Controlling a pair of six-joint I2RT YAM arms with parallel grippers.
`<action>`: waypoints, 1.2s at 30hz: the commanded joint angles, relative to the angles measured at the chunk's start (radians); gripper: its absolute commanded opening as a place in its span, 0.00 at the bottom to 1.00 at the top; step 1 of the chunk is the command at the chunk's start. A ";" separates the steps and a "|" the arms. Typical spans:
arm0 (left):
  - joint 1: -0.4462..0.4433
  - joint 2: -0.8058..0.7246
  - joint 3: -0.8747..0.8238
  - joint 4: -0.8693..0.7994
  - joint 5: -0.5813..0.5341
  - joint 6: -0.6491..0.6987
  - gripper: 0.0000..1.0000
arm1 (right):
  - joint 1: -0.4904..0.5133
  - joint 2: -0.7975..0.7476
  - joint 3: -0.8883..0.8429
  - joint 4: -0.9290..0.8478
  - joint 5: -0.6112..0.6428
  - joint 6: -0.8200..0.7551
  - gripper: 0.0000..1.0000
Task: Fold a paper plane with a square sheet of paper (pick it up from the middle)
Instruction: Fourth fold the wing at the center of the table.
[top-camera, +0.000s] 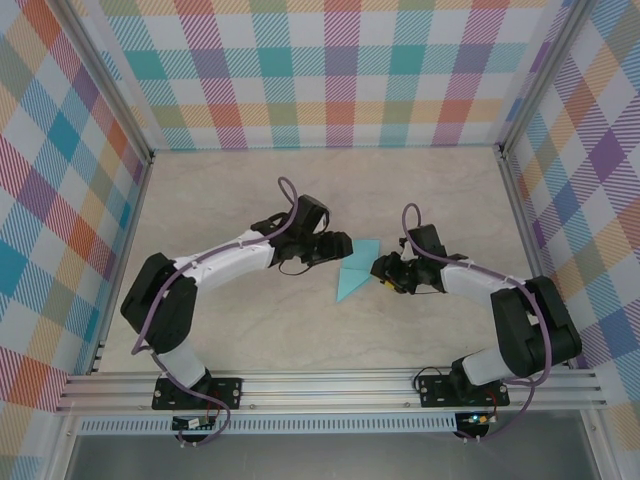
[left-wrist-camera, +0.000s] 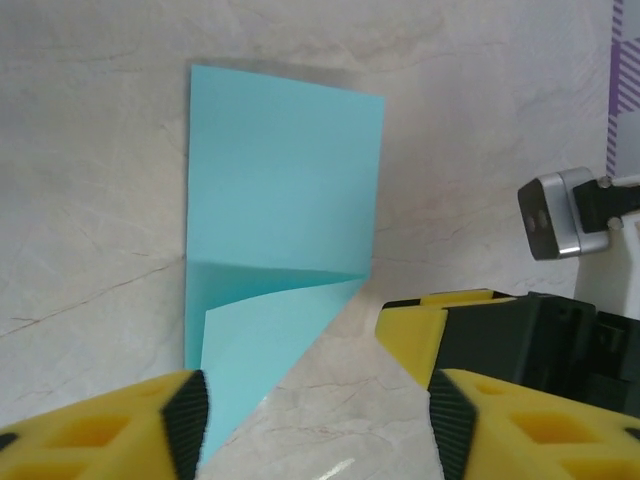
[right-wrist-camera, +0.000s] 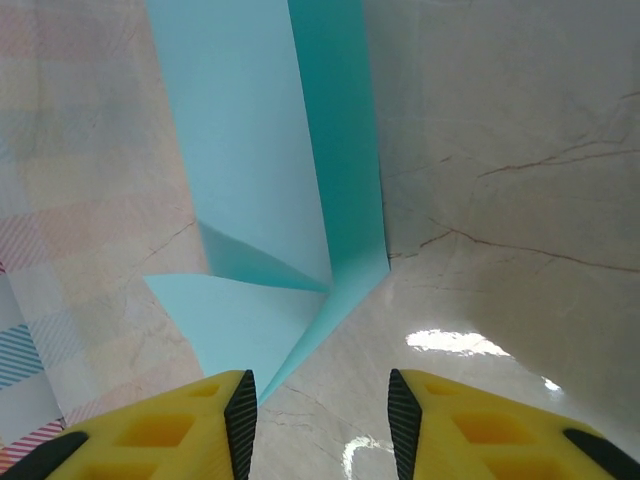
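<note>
Sheet of paper (top-camera: 354, 272), turquoise, partly folded with a diagonal flap, lies mid-surface (top-camera: 220, 200) between both hands; left hand (top-camera: 338, 246) just beside its left edge, unclenched, jaws apart, nothing clamped, the paper's pointed corner next to one pad (left-wrist-camera: 188, 420); right hand (top-camera: 381, 268) at its right edge, jaws also apart, a raised fold edge reaching toward one pad (right-wrist-camera: 240, 410), no pinch visible; plaid walls (top-camera: 340, 70) around.
</note>
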 joint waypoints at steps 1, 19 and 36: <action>0.011 0.036 -0.002 0.097 0.050 0.001 0.50 | -0.008 0.017 0.019 0.072 -0.023 0.011 0.43; -0.005 0.112 -0.034 0.155 0.049 0.013 0.28 | -0.024 0.143 0.069 0.178 -0.198 -0.059 0.44; -0.162 0.053 -0.120 0.157 -0.165 0.176 0.36 | -0.023 0.226 0.139 0.094 -0.272 -0.238 0.27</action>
